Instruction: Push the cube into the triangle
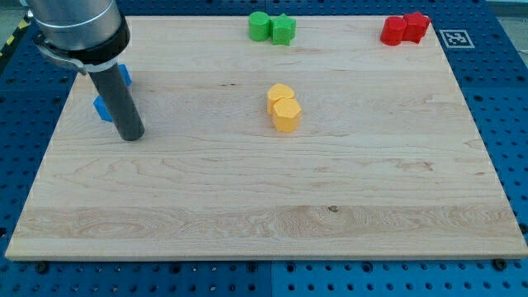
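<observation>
A: Item one, pale wooden board (pixel 247 214). Contents?

B: Two blue blocks near the left edge, mostly hidden by my dark rod: upper blue block (pixel 124 76), lower blue block (pixel 102 108). Which is the cube and which the triangle, I cannot tell. Green pair (pixel 272 28) at the top edge, red pair (pixel 405 29) in the top right corner, yellow pair (pixel 285 107) mid-board.

A: Pincer state?

B: None fitted; nothing to part or clamp. My tip (pixel 130 136) rests just below and right of the lower blue block.

A: Handling advice?

B: In my judgement, get behind the cube, opposite the triangle, and push slowly through its centre so it doesn't spin away.
</observation>
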`<state>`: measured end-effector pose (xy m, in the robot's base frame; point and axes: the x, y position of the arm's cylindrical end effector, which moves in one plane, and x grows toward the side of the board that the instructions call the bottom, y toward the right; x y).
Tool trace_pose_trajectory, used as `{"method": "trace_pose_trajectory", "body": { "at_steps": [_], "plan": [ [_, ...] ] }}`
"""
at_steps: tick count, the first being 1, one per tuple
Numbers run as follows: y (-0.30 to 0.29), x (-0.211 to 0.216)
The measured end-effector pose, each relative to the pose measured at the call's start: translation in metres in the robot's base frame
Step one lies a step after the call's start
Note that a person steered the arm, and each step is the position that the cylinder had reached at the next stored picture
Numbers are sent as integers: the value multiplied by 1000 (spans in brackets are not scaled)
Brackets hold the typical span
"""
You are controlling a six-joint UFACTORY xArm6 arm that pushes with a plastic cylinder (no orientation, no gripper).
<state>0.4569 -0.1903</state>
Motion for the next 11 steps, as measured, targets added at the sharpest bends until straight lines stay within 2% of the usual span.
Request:
{"method": "trace_pose_trajectory", "body": {
  "at_steps": [1, 3, 5, 8, 10, 11],
  "plan": [
    [-30, -2],
    [-31, -6],
    [-31, -28],
    [-31, -28],
    [-33, -55],
    [-33, -55]
  ]
}}
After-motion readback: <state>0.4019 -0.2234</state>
